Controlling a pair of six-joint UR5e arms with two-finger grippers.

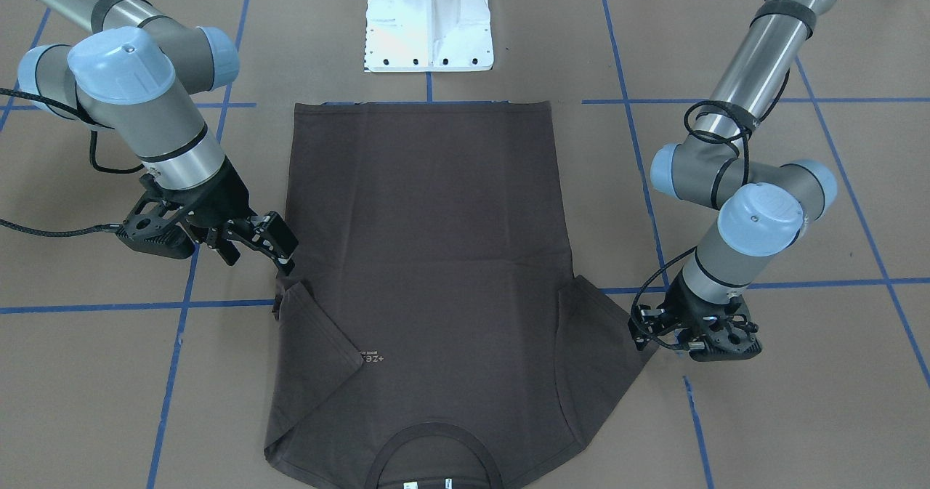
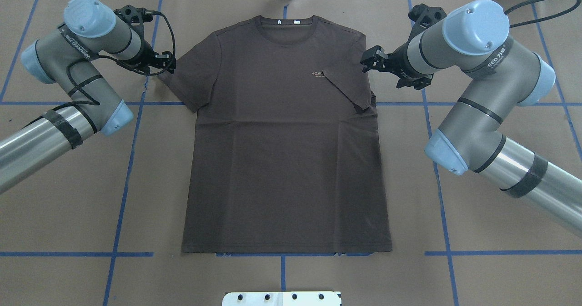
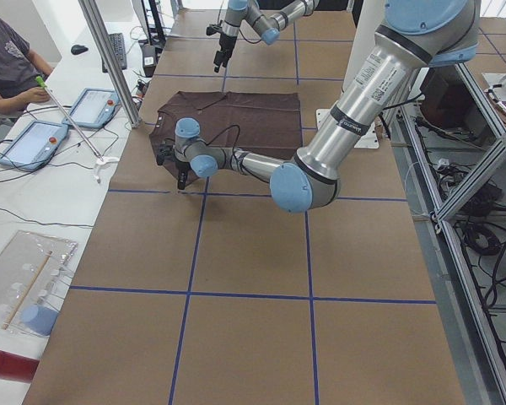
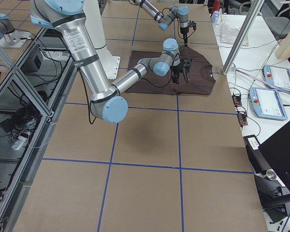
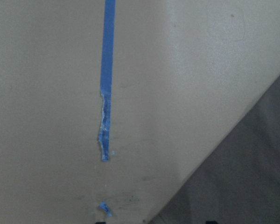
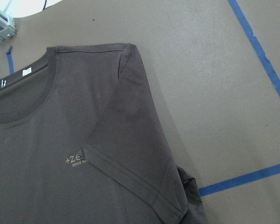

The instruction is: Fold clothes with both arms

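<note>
The dark brown T-shirt (image 2: 282, 160) lies flat on the brown table, collar on the side far from the robot. The sleeve (image 2: 350, 85) on my right side is folded inward over the chest, its hem beside the pale lettering (image 6: 77, 160). My right gripper (image 2: 367, 60) hovers open and empty just outside that shoulder; in the front-facing view it (image 1: 272, 249) is beside the shirt's edge. My left gripper (image 2: 170, 65) is low at the tip of the flat, spread left sleeve (image 2: 186, 87), jaws apart; the left wrist view shows only table and the sleeve's edge (image 5: 242, 177).
The white pedestal base (image 1: 429, 24) stands at the shirt's hem end. Blue tape lines (image 2: 132, 160) cross the table. A side bench with tablets (image 3: 34, 139), a seated person (image 3: 8, 59) and a metal post (image 3: 110, 59) lie beyond the collar end.
</note>
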